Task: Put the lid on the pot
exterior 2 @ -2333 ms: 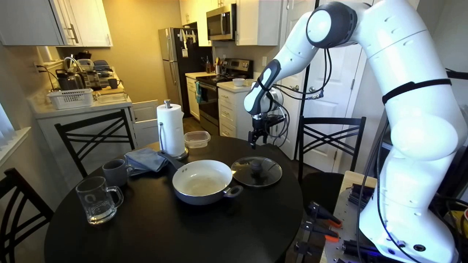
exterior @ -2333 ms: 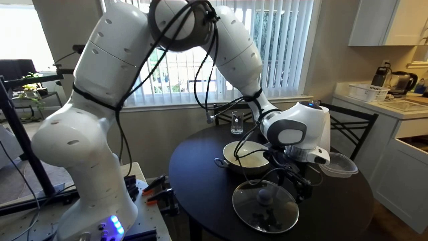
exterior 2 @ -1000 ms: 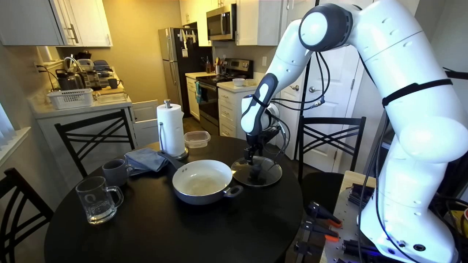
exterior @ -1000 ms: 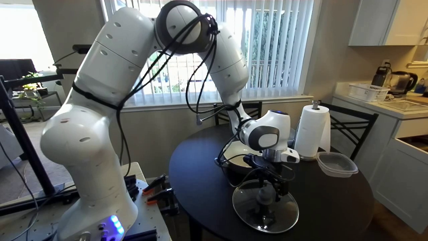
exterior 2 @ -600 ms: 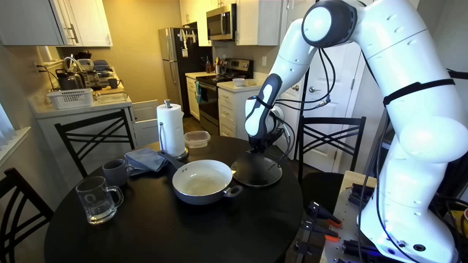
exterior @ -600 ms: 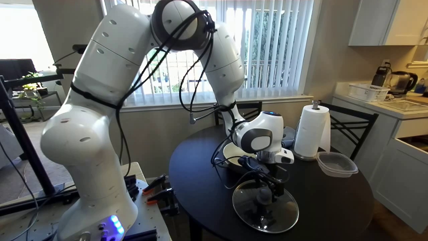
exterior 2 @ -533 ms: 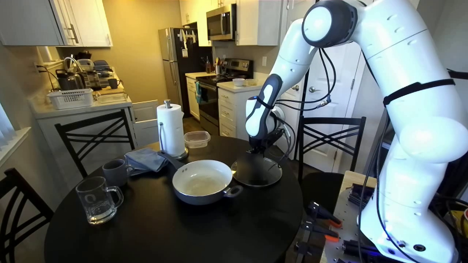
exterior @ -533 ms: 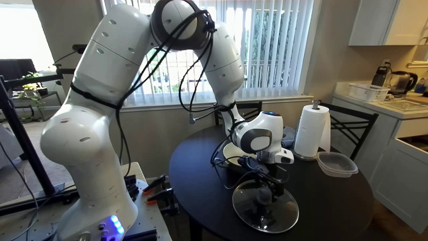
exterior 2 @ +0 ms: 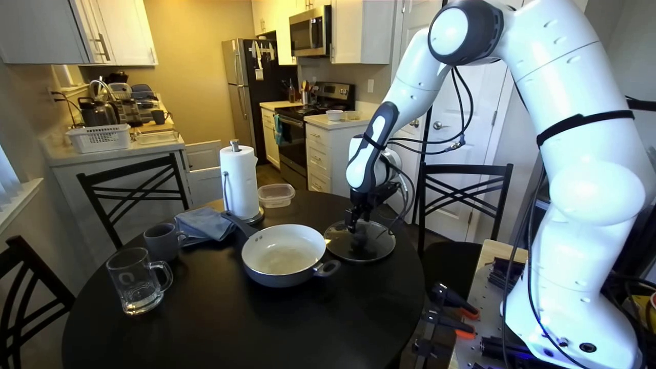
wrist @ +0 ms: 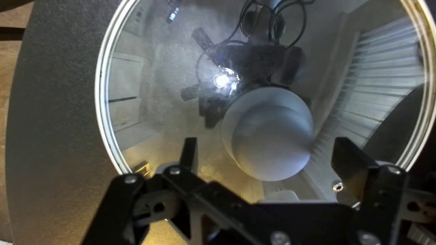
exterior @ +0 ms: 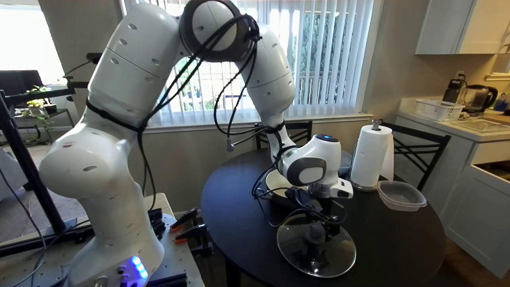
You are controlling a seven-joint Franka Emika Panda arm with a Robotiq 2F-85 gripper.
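I find the lid (exterior 2: 371,249) flat on the table (exterior 2: 307,328), at three o'clock of the pot (exterior 2: 283,260) in an exterior view. My gripper (wrist: 267,144) stands over it, jaws apart; in the wrist view the knob (wrist: 269,136) shows between them. Contact I cannot confirm.

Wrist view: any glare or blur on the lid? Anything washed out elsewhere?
Wrist view: white glare on the lid near the knob, room reflections across the glass, knob looks slightly soft. In an exterior view, the window at far left is blown out white.
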